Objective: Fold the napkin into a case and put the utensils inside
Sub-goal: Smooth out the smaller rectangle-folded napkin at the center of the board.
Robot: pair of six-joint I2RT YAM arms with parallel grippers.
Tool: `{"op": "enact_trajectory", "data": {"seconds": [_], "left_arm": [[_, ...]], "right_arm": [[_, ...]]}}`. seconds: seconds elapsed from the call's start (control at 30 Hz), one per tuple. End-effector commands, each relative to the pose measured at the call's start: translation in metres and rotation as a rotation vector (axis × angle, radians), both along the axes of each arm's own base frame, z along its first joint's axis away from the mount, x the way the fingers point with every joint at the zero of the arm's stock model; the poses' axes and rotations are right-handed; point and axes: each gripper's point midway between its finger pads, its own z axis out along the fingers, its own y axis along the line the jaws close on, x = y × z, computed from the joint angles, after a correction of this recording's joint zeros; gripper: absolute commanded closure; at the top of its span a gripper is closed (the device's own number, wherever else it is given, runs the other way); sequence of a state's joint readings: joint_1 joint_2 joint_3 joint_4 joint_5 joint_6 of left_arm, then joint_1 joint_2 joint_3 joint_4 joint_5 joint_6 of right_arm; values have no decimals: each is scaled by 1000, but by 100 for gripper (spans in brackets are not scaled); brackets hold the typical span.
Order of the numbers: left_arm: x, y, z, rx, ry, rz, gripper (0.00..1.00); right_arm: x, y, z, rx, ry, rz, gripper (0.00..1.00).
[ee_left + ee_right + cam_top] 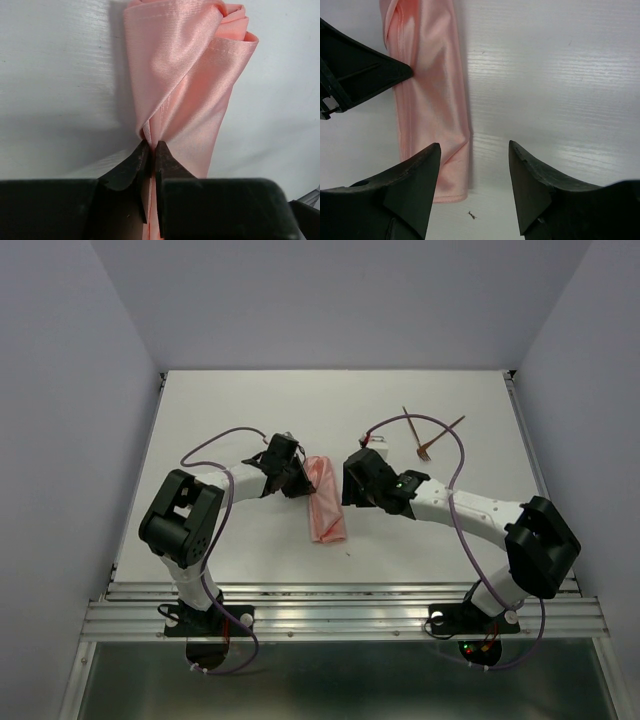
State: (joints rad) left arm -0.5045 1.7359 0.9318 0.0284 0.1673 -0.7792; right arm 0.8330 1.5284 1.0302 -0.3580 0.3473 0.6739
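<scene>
The salmon-pink napkin (326, 504) lies in the middle of the table as a narrow folded packet. My left gripper (296, 480) is at its left edge and is shut on a fold of the cloth (186, 80), near the middle of that edge. My right gripper (350, 490) is open and empty beside the packet's right edge; the packet's near end (432, 107) lies by its left finger. The left gripper's finger (360, 72) shows at the left of the right wrist view. The two thin reddish-brown utensils (428, 435) lie crossed at the far right.
Purple cables (222, 440) loop over both arms. A tiny dark speck (471, 215) lies on the white table (240, 400) near the packet's end. Grey walls close in the table on three sides, and a metal rail (340, 610) runs along the near edge.
</scene>
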Motion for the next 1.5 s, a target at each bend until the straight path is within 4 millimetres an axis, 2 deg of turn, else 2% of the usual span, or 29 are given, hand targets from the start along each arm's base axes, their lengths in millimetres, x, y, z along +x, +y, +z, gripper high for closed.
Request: {"op": "enact_trajectory", "data": {"seconds": [0.0,0.07,0.17,0.2,0.23,0.27,0.33,0.37,0.43,0.47,0.5,0.57,0.6,0.67,0.7,0.73,0.77,0.83,0.93,1.2,1.4,1.47], "left_arm": [[3,-3,8,-12,-41,-9,89],[4,-3,8,-15,-45,-9,95],[3,-5,7,-24,-45,-16,95],[2,-5,7,-26,-44,-15,93],[1,-5,6,-27,-40,-18,87],[0,-5,7,-29,-41,-21,72],[0,-5,8,-33,-43,-20,61],[-1,-4,8,-35,-44,-19,51],[1,-4,11,-41,-51,-15,48],[2,-4,13,-44,-58,-15,48],[3,-4,14,-45,-61,-14,48],[4,-3,14,-42,-62,-13,51],[4,-3,12,-41,-57,-13,53],[4,-3,9,-41,-50,-14,58],[3,-2,8,-41,-48,-14,64],[2,-1,6,-40,-44,-15,70],[3,-2,6,-43,-45,-13,72],[2,-1,6,-44,-43,-14,76],[4,1,5,-44,-42,-13,87],[6,2,5,-50,-39,-19,89],[5,2,4,-50,-36,-24,89],[5,2,4,-49,-36,-25,89]], "right_arm": [[5,8,3,34,-12,4,38],[4,9,3,35,-9,8,39],[3,9,3,34,-6,13,39],[3,9,2,35,-5,19,39],[3,10,3,35,-5,19,39],[3,10,3,35,-4,20,39],[4,11,4,35,-7,23,39],[6,13,2,26,-4,29,39],[9,17,-1,12,0,43,41],[15,22,5,15,-15,49,44],[22,21,-1,-10,-13,41,55],[35,26,5,-5,-29,36,66],[44,25,-4,-11,-13,32,75],[56,27,-4,2,-11,32,82],[64,31,0,12,-22,39,83],[73,32,-5,15,-14,40,85],[81,35,0,29,-23,40,86],[90,41,-3,39,-13,58,86],[98,54,-19,27,14,93,86],[103,77,-20,92,32,142,87],[107,83,-23,100,34,152,87],[108,85,-30,98,46,148,87]]}}
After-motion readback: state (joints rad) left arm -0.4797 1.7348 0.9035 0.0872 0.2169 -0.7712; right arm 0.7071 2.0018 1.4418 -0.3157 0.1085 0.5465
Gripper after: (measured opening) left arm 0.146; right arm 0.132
